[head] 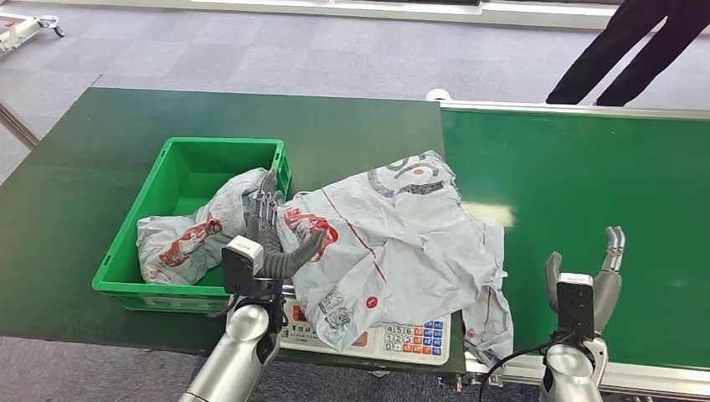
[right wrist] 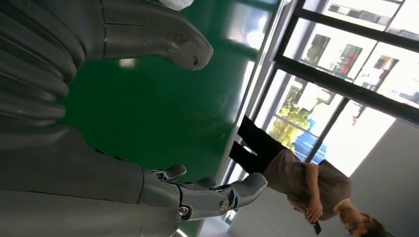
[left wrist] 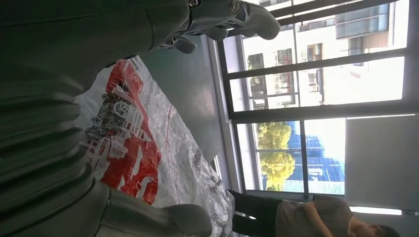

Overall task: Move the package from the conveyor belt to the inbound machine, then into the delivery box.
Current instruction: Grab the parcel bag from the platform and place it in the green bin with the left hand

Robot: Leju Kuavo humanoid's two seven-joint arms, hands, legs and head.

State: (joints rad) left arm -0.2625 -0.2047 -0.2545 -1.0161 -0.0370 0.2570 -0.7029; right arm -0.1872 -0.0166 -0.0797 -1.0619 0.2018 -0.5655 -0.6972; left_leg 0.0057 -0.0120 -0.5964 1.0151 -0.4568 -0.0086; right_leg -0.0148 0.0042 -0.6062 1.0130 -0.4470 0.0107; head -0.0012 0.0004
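Reaching with my left hand toward the big grey package, I have my fingers and thumb spread wide, and they hold nothing yet. The package lies crumpled on the inbound machine, the little scale with the buttons, and it hangs over onto the conveyor belt too. So I think the first step is done, and the bag now has to go into the green delivery box just beside it. Another grey bag already sits in that box.

My right hand is up over the belt, well apart from the package, with its fingers apart and empty. A person stands beyond the belt.

Next I think I must close my left fingers on the soft plastic, lift it and carry it over the box wall. The bag is floppy, so it may slip or drag.
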